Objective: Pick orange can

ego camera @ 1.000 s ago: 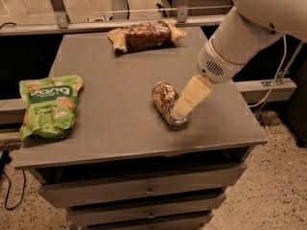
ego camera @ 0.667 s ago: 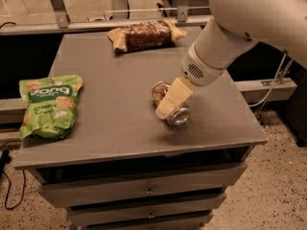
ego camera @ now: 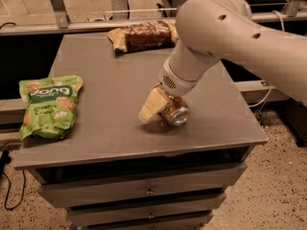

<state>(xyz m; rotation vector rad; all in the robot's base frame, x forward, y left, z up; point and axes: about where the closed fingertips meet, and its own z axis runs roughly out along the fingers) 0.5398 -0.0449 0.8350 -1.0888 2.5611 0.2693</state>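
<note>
— What sits nearest the camera?
— The drawers [ego camera: 148,191] in the front of the grey table [ego camera: 110,143]. A dark cable [ego camera: 5,186] hangs at the lower left.

— And on the top?
— Toward the front edge, right of the middle, the can [ego camera: 175,113] lies on its side. Its shiny silver end faces the camera, turned a little to the right. Its orange-brown body runs back and is mostly covered.

— Covered by what?
— The gripper [ego camera: 158,112]. It sits low over the can, pointing down and to the left. Its pale cream part is against the can's left side, and its tip is at or just above the tabletop.

— Does it have hold of the can?
— Not yet. The gripper's far side is hidden behind the can, so how wide it stands does not show. The can rests on the table.

— What else lies there?
— A green bag [ego camera: 48,107] lies flat at the left edge, well apart from the can. The white arm [ego camera: 211,37] rises from the gripper up and to the right.

— And farthest back?
— A brown packet [ego camera: 141,36] lies at the table's back edge, with its right end behind the arm.
</note>
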